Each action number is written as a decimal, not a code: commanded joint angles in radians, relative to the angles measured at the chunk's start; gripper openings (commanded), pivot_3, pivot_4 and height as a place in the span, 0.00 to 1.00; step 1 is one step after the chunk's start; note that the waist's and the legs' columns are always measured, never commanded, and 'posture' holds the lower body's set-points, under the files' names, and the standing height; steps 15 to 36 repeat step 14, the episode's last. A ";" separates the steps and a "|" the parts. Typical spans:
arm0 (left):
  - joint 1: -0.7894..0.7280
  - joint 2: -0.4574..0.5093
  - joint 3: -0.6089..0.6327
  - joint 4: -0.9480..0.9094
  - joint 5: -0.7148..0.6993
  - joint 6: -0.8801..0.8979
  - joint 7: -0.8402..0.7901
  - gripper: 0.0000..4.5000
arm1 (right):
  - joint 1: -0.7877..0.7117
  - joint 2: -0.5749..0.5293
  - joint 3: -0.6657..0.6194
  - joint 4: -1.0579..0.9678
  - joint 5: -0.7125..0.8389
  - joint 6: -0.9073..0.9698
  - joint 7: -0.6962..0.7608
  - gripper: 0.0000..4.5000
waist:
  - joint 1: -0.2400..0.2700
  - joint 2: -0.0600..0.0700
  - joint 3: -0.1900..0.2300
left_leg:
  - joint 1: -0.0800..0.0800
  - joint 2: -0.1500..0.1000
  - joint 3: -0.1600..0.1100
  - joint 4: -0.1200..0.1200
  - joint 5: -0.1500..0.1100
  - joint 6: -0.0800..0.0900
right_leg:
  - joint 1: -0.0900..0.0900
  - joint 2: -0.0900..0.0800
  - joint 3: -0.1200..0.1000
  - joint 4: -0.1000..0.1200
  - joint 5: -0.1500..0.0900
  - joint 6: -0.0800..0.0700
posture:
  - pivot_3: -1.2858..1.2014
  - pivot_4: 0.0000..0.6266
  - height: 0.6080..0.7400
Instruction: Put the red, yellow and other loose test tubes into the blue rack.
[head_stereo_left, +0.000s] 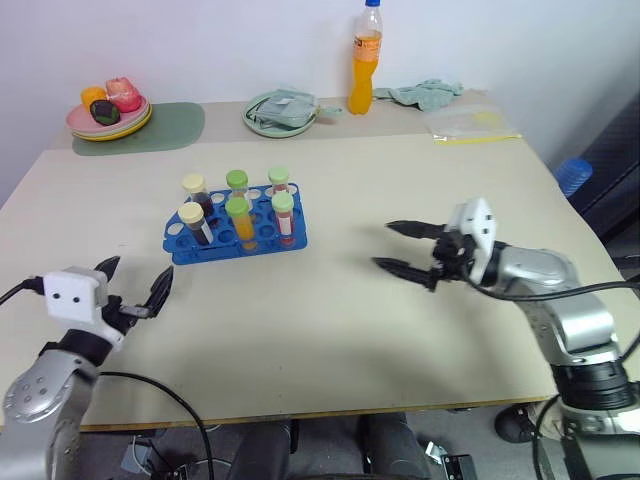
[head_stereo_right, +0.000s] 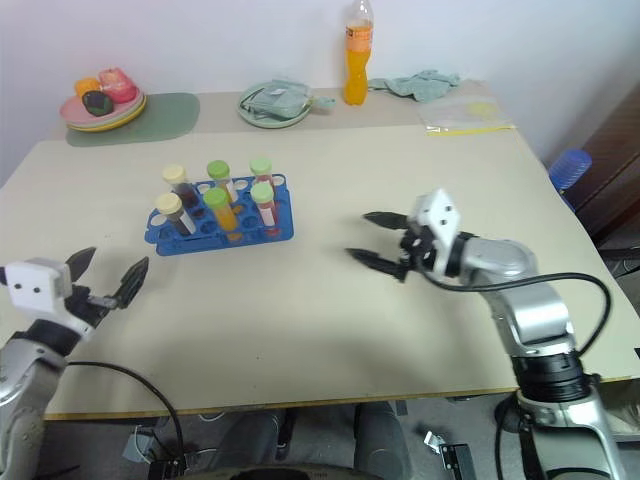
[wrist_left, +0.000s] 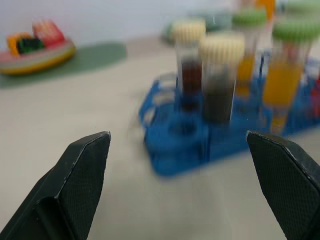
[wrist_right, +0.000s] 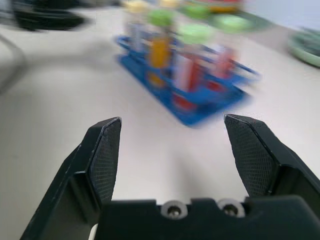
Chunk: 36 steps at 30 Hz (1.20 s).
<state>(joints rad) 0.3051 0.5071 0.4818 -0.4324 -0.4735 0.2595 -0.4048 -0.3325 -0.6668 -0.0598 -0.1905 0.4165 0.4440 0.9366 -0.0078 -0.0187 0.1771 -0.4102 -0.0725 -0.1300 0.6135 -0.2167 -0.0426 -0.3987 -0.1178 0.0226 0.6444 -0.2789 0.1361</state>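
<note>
The blue rack (head_stereo_left: 235, 238) sits left of the table's middle with several capped tubes upright in its holes. Two dark tubes have cream caps (head_stereo_left: 190, 213), two yellow-orange ones have green caps (head_stereo_left: 238, 207), and two red ones have green caps (head_stereo_left: 283, 203). My left gripper (head_stereo_left: 138, 272) is open and empty near the front left edge, pointing towards the rack, which the left wrist view shows close ahead (wrist_left: 190, 145). My right gripper (head_stereo_left: 384, 245) hangs open and empty to the right of the rack, fingers aimed at it.
Along the back edge stand an orange drink bottle (head_stereo_left: 365, 60), a green plate holding a cloth (head_stereo_left: 280, 110), a plate of fruit (head_stereo_left: 108, 115) on a green mat (head_stereo_left: 165, 128), a crumpled cloth (head_stereo_left: 425, 93) and a plastic bag (head_stereo_left: 470, 125).
</note>
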 joint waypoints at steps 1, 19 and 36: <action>0.029 0.034 0.053 -0.014 -0.032 0.013 -0.056 0.99 | 0.028 -0.021 -0.057 0.038 -0.001 -0.023 -0.015 0.81 | -0.001 0.000 0.000 | 0.000 0.000 0.000 0.000 0.000 0.000 | 0.000 0.000 0.000 0.000 0.000 0.000 | 0.52 0.24 1.00; 0.034 -0.035 0.026 -0.053 0.027 0.014 0.018 0.99 | 0.009 -0.008 -0.033 0.167 -0.061 -0.130 -0.014 0.81 | -0.003 0.001 0.000 | 0.000 0.001 0.000 0.000 0.000 0.000 | 0.000 0.000 0.000 0.000 0.000 0.000 | 0.52 0.24 1.00; 0.034 -0.035 0.026 -0.053 0.027 0.014 0.018 0.99 | 0.009 -0.008 -0.033 0.167 -0.061 -0.130 -0.014 0.81 | -0.003 0.001 0.000 | 0.000 0.001 0.000 0.000 0.000 0.000 | 0.000 0.000 0.000 0.000 0.000 0.000 | 0.52 0.24 1.00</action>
